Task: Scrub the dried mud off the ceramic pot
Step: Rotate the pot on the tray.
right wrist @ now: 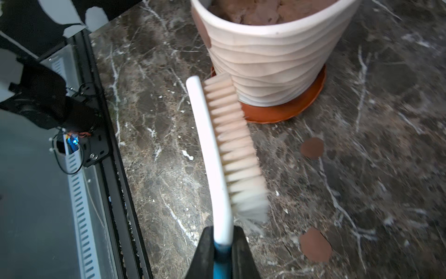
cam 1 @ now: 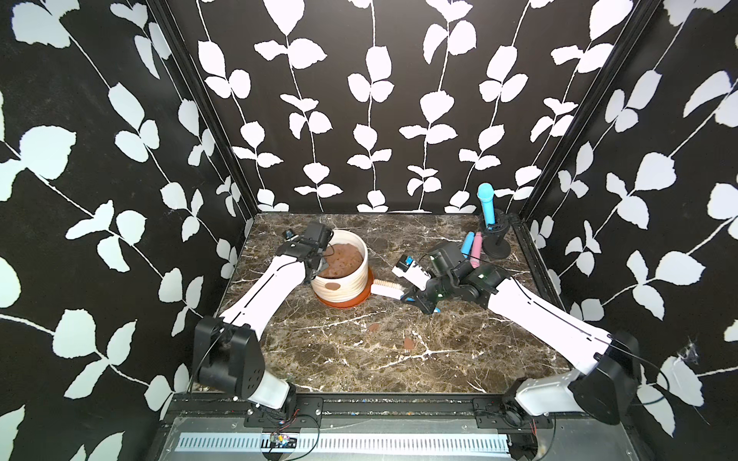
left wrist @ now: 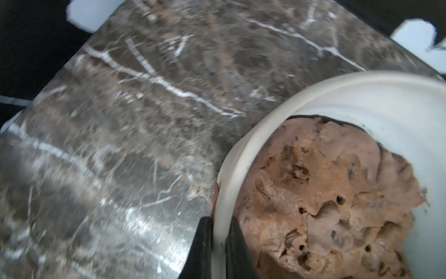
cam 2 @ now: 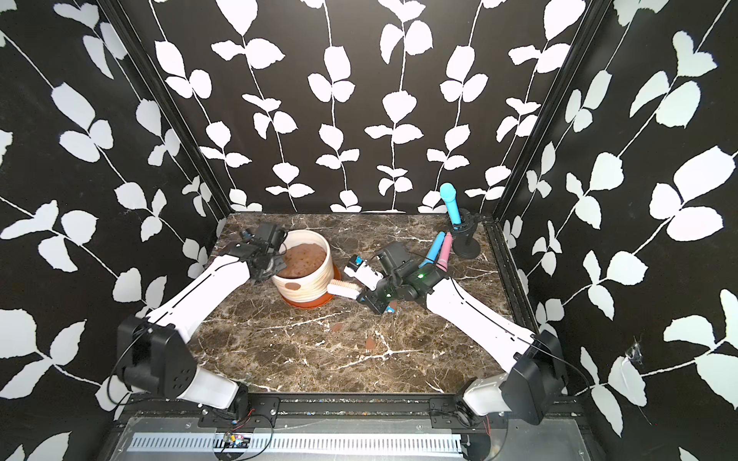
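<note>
The ceramic pot [cam 1: 346, 281] [cam 2: 309, 284], cream and ribbed, stands on a terracotta saucer [cam 1: 346, 303] at the table's back left, filled with lumpy brown soil [left wrist: 325, 193]. One patch of dried mud [cam 1: 330, 286] [cam 2: 293, 286] sticks to its front wall, seen edge-on in the right wrist view [right wrist: 205, 31]. My left gripper [left wrist: 219, 227] [cam 1: 319, 266] is shut on the pot's rim [left wrist: 241, 157], one finger outside, one inside. My right gripper [right wrist: 223, 239] [cam 1: 410, 295] is shut on the handle of a white brush [right wrist: 217, 145] [cam 1: 389, 289]. The bristles at its tip are just short of the pot's lower wall [right wrist: 272, 67].
Two loose reddish-brown discs [cam 1: 374, 327] [cam 1: 408, 343] lie on the marble in front of the pot, also in the right wrist view [right wrist: 312, 147] [right wrist: 315, 245]. A black stand [cam 1: 496, 249] holding a blue tool [cam 1: 486, 203] is at the back right, with blue [cam 1: 467, 241] and pink [cam 1: 476, 250] cylinders beside it.
</note>
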Tool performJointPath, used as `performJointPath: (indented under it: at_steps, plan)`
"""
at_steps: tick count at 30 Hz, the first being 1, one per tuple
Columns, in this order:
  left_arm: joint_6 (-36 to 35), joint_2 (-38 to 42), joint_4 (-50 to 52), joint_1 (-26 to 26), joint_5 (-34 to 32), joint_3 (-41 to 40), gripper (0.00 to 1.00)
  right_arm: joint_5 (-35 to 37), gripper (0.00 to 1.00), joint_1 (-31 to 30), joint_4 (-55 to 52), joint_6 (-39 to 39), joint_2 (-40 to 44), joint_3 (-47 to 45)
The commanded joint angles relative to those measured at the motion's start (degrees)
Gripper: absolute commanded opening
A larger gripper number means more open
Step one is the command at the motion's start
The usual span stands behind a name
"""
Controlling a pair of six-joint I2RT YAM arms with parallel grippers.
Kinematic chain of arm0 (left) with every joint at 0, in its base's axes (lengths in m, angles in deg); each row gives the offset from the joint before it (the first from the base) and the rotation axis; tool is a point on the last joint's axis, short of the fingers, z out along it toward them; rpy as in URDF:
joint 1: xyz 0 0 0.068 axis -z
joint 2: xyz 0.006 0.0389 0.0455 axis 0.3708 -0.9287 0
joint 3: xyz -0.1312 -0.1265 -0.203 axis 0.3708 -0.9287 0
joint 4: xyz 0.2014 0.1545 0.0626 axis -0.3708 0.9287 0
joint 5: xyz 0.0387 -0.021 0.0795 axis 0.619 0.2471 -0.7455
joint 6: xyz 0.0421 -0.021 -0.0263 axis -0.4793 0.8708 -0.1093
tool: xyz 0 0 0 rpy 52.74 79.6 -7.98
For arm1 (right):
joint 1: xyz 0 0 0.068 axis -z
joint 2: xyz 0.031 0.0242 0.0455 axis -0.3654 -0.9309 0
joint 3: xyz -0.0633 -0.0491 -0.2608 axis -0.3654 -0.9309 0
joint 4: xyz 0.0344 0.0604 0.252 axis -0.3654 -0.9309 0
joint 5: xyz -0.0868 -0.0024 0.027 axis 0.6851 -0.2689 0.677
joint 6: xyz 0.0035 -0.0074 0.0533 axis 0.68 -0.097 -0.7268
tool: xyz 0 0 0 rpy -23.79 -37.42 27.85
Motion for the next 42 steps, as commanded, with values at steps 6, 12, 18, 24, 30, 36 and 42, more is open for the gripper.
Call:
performJointPath:
  at_steps: [6, 12, 18, 24, 30, 36, 42]
  plan:
    - [40.6, 3.0, 24.3, 8.8, -14.8, 3.4, 0.0, -4.2, 0.0, -4.7, 3.4, 5.2, -6.3, 4.1]
    - [49.7, 1.6, 22.2, 10.5, -12.0, 1.7, 0.0, -4.2, 0.0, -6.1, 2.9, 5.1, -7.9, 5.1]
    - [53.5, -1.7, 23.0, 11.7, -11.5, 6.3, 0.0, -5.0, 0.0, -6.1, 4.0, 6.1, -7.8, 4.4]
    - [43.6, 0.6, 16.3, 11.9, -8.4, 6.5, 0.5, -7.8, 0.0, -6.5, 8.4, 2.0, -9.2, 4.5]
    - [33.3, 8.1, 16.7, 11.7, -12.0, 4.3, 0.64, -9.9, 0.0, -9.5, 4.4, 2.8, -13.7, 9.2]
    - [12.7, 14.0, 10.7, 3.8, -7.8, 0.3, 0.72, -8.6, 0.0, -11.4, -1.1, -5.8, -21.7, 20.3]
    - [-5.2, 10.9, 2.2, -5.0, 1.4, -1.6, 0.72, -5.4, 0.0, -9.2, -3.9, -11.4, -24.2, 23.2]
